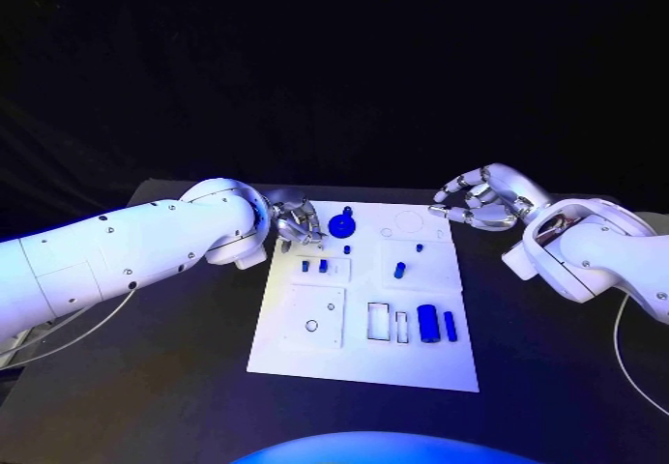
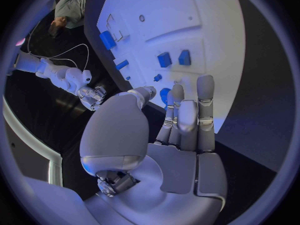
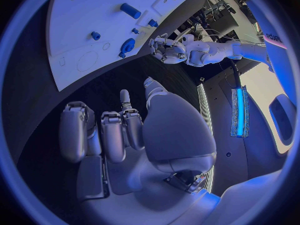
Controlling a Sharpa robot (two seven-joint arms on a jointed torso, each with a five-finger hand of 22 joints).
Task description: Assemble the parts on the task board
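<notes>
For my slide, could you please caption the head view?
Left hand reaches a round blue part at the white board's far edge; right hand hovers by the board's far right corner.

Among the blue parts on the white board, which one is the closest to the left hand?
The round blue part at the board's far edge, right beside the left hand's fingers. The other blue parts lie farther down the task board, away from that hand.

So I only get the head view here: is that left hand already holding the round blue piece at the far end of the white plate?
Observer: No. The left wrist view shows the left hand with its fingers partly bent and its palm empty; the round blue part sits just past its fingertips.
Operator: And the right hand?
Observer: The right wrist view shows the right hand holding nothing, its fingers loosely bent, over the black table beside the task board.
</notes>
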